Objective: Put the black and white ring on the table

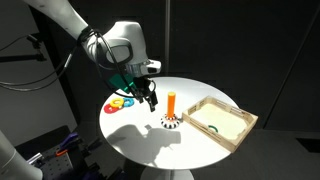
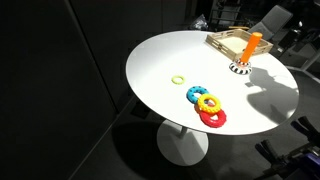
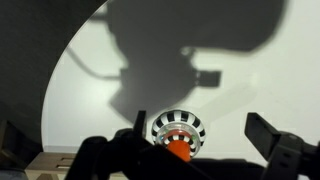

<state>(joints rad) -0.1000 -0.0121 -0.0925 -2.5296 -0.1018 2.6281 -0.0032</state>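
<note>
The black and white ring (image 1: 170, 123) lies around the foot of an upright orange peg (image 1: 172, 102) on the round white table (image 1: 150, 140). It also shows in an exterior view (image 2: 240, 68) and in the wrist view (image 3: 178, 127), with the peg's orange top (image 3: 178, 149) in its middle. My gripper (image 1: 150, 98) hangs above the table just beside the peg, apart from it. In the wrist view the gripper (image 3: 205, 138) is open and empty, with the ring between the fingers and nearer one of them.
A shallow light-wood tray (image 1: 240, 122) stands beside the peg, also seen in an exterior view (image 2: 228, 42). Red, yellow and blue rings (image 2: 207, 104) lie in a cluster on the table. A green ring (image 2: 179, 77) lies alone. The table edge is near.
</note>
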